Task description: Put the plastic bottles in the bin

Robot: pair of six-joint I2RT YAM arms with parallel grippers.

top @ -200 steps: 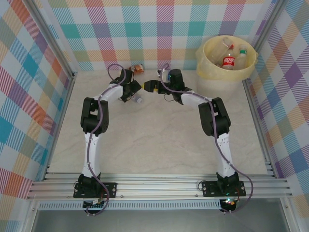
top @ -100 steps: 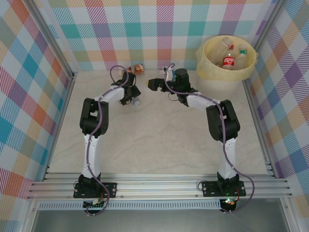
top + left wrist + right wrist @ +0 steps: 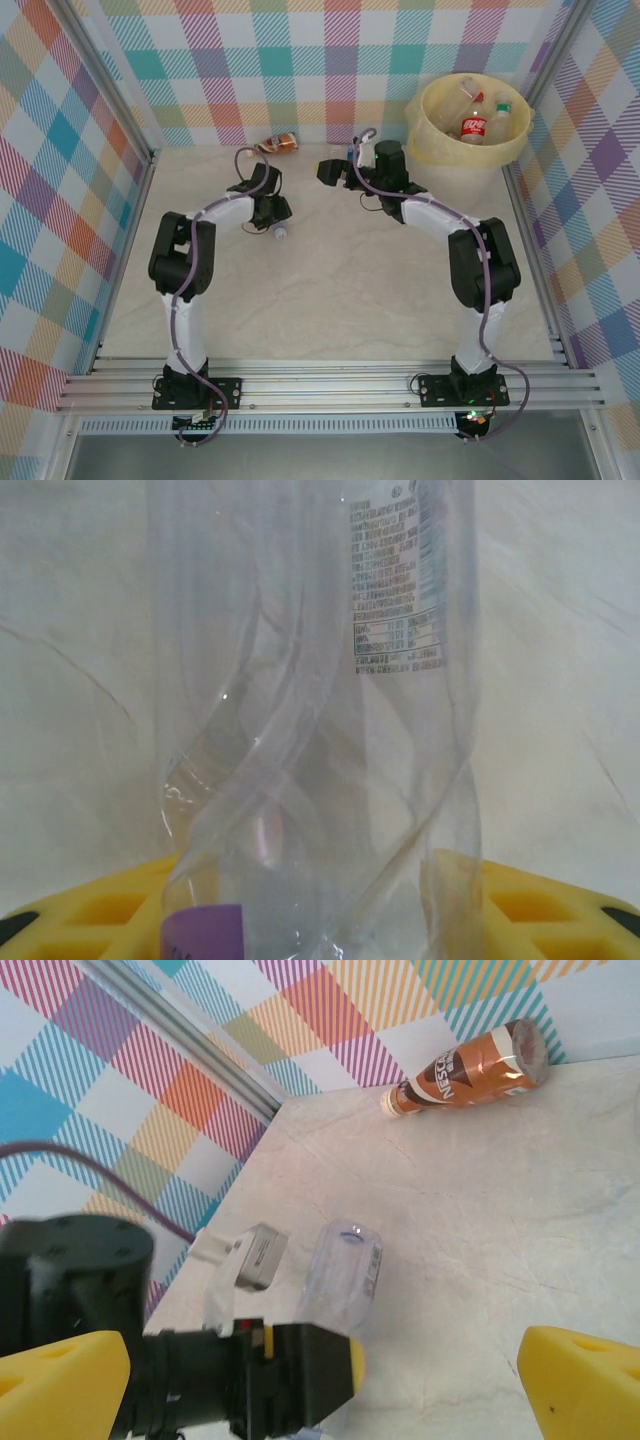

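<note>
Grasp step in hand: clear bottle (image 3: 310,730) is pinched and dented between pads of left gripper (image 3: 272,212), centre-left of overhead frame. Right gripper (image 3: 333,170) is held wide, nothing in it. Brown bottle (image 3: 465,1068) is seen by back wall. Next, judged: lift and carry to bin (image 3: 445,150), upper right; release required above rim.

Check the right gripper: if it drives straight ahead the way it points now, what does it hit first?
Likely the clear bottle held in the left gripper, which sits dead ahead of the open right gripper. Depth is unclear. The brown Nescafe bottle lies farther off, to one side.
</note>
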